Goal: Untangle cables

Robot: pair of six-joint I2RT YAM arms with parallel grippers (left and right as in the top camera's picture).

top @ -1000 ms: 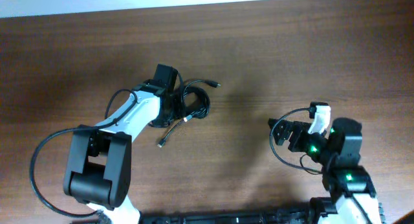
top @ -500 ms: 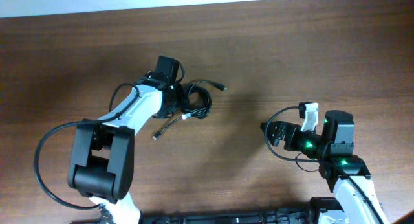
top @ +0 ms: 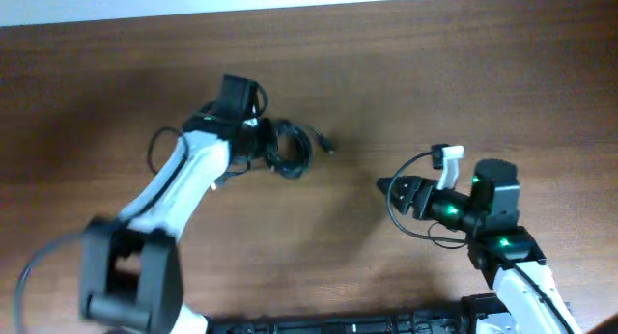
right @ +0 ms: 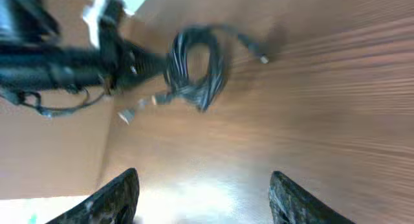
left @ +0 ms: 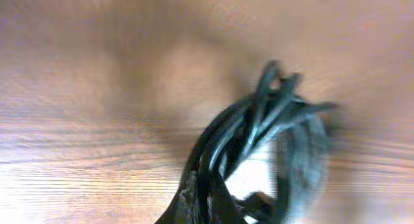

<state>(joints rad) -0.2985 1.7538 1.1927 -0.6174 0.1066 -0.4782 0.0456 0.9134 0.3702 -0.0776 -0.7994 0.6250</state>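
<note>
Grips the cables in the left gripper, jaws clenched on the left edge of the bundle; sits left of centre and toward the far side of the wooden table; winds into a tight black coil of several turns, just right of the fingertips and touching them; sends one plug end out to the right of the coil. Stretches the left arm diagonally from the near-left corner up to that spot.

From the left wrist, blurs heavily; shows the cables as dark strands fanning up from the bottom edge into a loop, with a soft shadow on the wood behind; shows the closed fingertips at the bottom edge; cannot tell whether the coil rests on the wood or hangs just clear of it.

Points the right gripper leftward, right of centre and well apart from the cables; spreads its jaws wide, released, with nothing between them. From the right wrist, puts the fingers at the two lower corners around the right gripper, bare wood between; looks across to the cables, an oval coil at the tip of the left gripper; trails whitish-tipped ends below and left of the coil.
</note>
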